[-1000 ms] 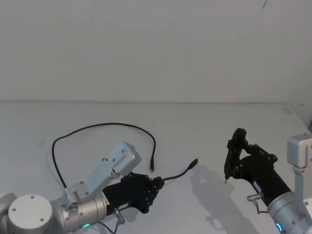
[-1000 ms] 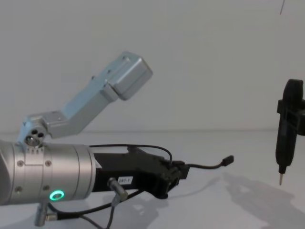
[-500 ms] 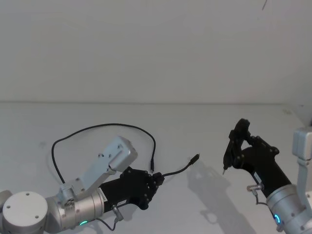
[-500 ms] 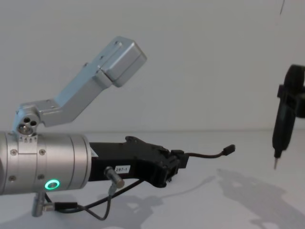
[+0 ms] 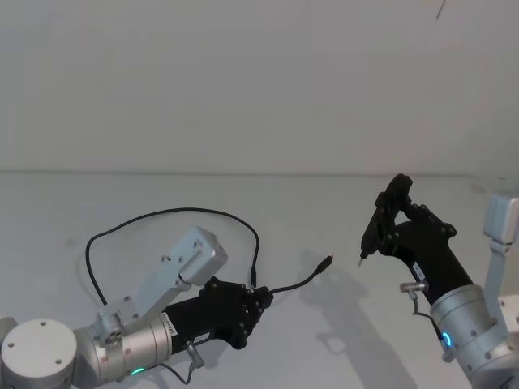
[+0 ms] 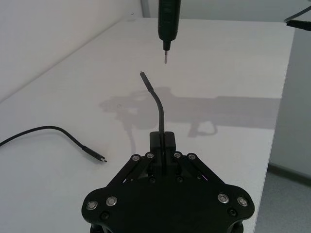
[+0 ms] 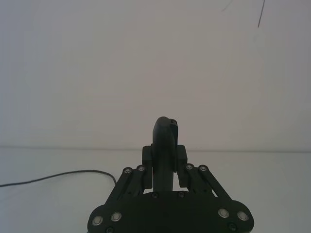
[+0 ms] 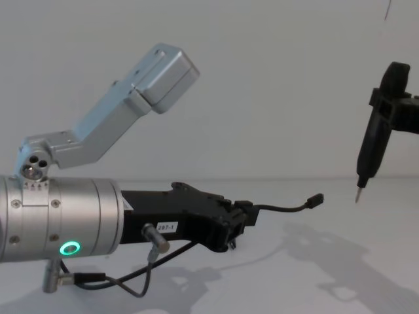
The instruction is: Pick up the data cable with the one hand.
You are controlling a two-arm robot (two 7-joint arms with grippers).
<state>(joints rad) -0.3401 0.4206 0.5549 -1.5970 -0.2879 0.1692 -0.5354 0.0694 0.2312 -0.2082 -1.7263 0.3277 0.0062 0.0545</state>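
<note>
Head view: left end effector (image 5: 261, 297), low over the white counter (image 5: 324, 211), is clamped on the data cable (image 5: 162, 214), whose loop lies on the counter behind it. Right end effector (image 5: 388, 212), raised at right, grips a slim black tool (image 8: 370, 152), tip down.

Black data cable (image 5: 162, 217) on white table (image 5: 324, 211)

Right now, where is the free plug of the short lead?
In the head view the plug hangs above the table, centre-right, ahead of the left gripper, with the right gripper's tool tip just right of it.
</note>
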